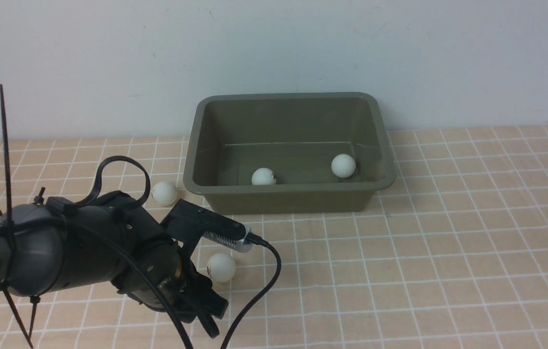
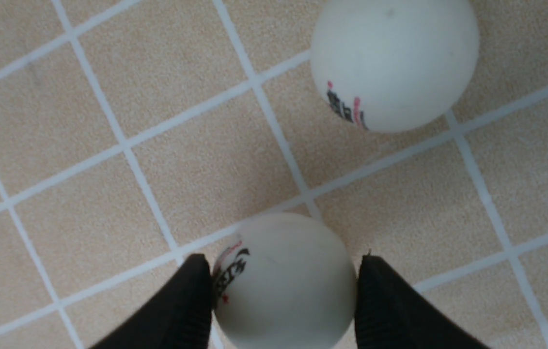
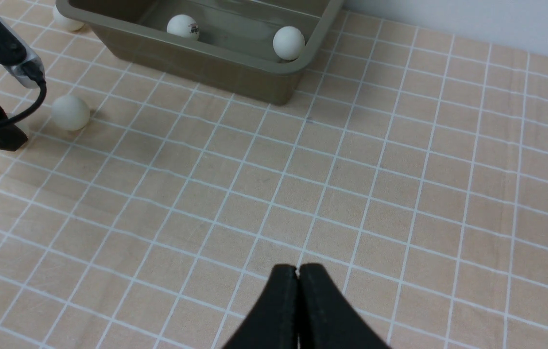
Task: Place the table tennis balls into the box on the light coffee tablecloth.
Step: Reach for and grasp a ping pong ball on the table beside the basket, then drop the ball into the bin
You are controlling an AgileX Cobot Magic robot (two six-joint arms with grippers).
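While the left pincer [image 2: 283, 264] pointed down at the cloth [image 1: 448, 242], its two black fingers [image 2: 186, 305] were closed partway, each pressed against a side of the held ball [image 2: 283, 291]. That ball was white with a dark and red printed mark next to one finger, and it sat low over a crossing of the white grid lines. Whether it touched the cloth could not be told. In the front view the left arm [image 1: 60, 247] hid it.

The second ball [image 1: 221, 267] lay on the cloth near the held one but apart from it, its mark facing the pincer. The third ball [image 1: 164, 192] rested on the cloth just beside the front left corner of the box [image 1: 303, 188].

The olive box stood on the cloth near the wall [image 1: 274, 48], well beyond the left arm. Inside it, the fourth ball [image 1: 263, 177] lay by the front wall near the middle, and the fifth ball [image 1: 343, 165] lay toward the right end.

The right pincer [image 3: 298, 271] hung above bare cloth on the right, well apart from the box, with its jaws pressed fully together and nothing between them.
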